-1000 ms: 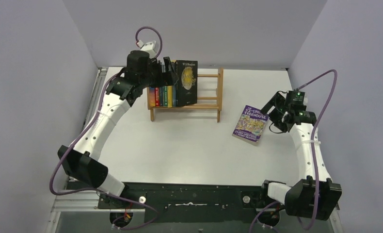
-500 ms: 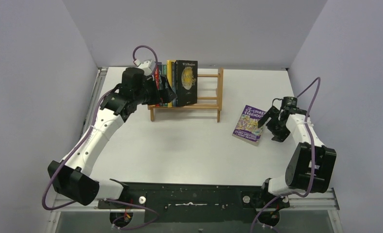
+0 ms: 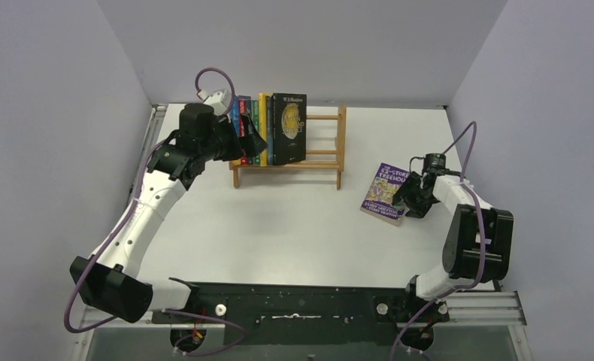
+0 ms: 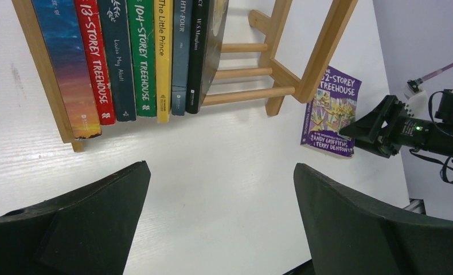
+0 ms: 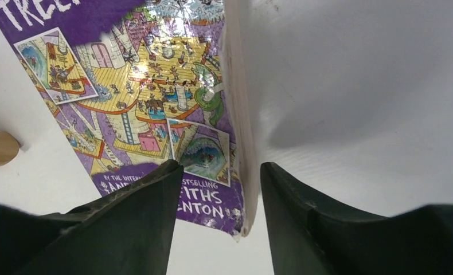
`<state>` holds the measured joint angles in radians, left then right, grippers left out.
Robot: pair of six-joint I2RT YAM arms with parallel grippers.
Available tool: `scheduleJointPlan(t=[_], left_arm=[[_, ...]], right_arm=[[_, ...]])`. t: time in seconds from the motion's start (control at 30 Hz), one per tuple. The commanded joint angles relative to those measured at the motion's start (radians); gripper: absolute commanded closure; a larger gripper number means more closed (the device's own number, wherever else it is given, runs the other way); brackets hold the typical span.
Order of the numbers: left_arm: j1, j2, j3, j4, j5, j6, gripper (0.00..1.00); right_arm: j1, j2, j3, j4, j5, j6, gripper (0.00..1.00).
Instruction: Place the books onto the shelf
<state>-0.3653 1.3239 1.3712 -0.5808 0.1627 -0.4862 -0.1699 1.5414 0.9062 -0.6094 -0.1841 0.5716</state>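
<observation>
Left gripper (image 4: 221,172) gapes wide, empty, at the 9 o'clock end of the shelf (image 3: 340,143). Right gripper (image 5: 221,172), half open, straddles the 3 o'clock edge of the purple book (image 5: 149,97).

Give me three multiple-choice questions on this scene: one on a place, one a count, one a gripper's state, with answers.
1. Where is the purple 52-Storey Treehouse book? A standing among the others; B flat on the table, right of the shelf; C held in the air.
2. How many books stand on the shelf? A four; B ten; C seven.
3. The left gripper is: A open and empty; B shut on a book; C shut on the shelf.
Answers: B, it lies cover up; C, seven spines show in the left wrist view; A, its jaws stand wide apart, nothing between.
</observation>
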Motion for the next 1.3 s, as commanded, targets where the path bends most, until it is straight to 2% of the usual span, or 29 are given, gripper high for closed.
scheduleJointPlan(t=[0.0,0.13,0.23,0.37,0.57,0.77,1.0,1.13,1.27], left_arm=[[0.005,-0.047,0.003,0.018,0.004,0.014,0.03],[0.005,-0.056,0.006,0.010,-0.004,0.018,0.03],[0.005,-0.061,-0.001,0.008,-0.004,0.016,0.03],[0.004,-0.059,-0.023,0.020,0.009,-0.023,0.05],[-0.026,-0.041,-0.095,0.109,0.110,-0.160,0.11],[-0.135,0.015,-0.146,0.236,0.186,-0.321,0.12],[-0.237,0.174,-0.133,0.410,0.304,-0.527,0.12],[-0.259,0.267,-0.051,0.283,0.313,-0.614,0.12],[-0.288,0.319,-0.031,0.230,0.332,-0.692,0.12]], right_arm=[[0.023,0.024,0.001,0.081,0.022,-0.003,0.52],[0.030,0.021,-0.021,0.118,0.029,0.018,0.82],[0.034,-0.024,-0.031,0.139,0.037,0.027,0.99],[0.032,-0.124,-0.034,0.146,0.011,0.042,1.00],[0.018,-0.258,-0.031,0.136,-0.125,0.114,1.00],[0.002,-0.422,-0.041,0.109,-0.221,0.208,1.00],[-0.007,-0.577,-0.026,0.089,-0.293,0.308,1.00],[-0.008,-0.652,-0.027,0.063,-0.348,0.351,1.00],[-0.008,-0.715,-0.041,0.037,-0.364,0.366,1.00]])
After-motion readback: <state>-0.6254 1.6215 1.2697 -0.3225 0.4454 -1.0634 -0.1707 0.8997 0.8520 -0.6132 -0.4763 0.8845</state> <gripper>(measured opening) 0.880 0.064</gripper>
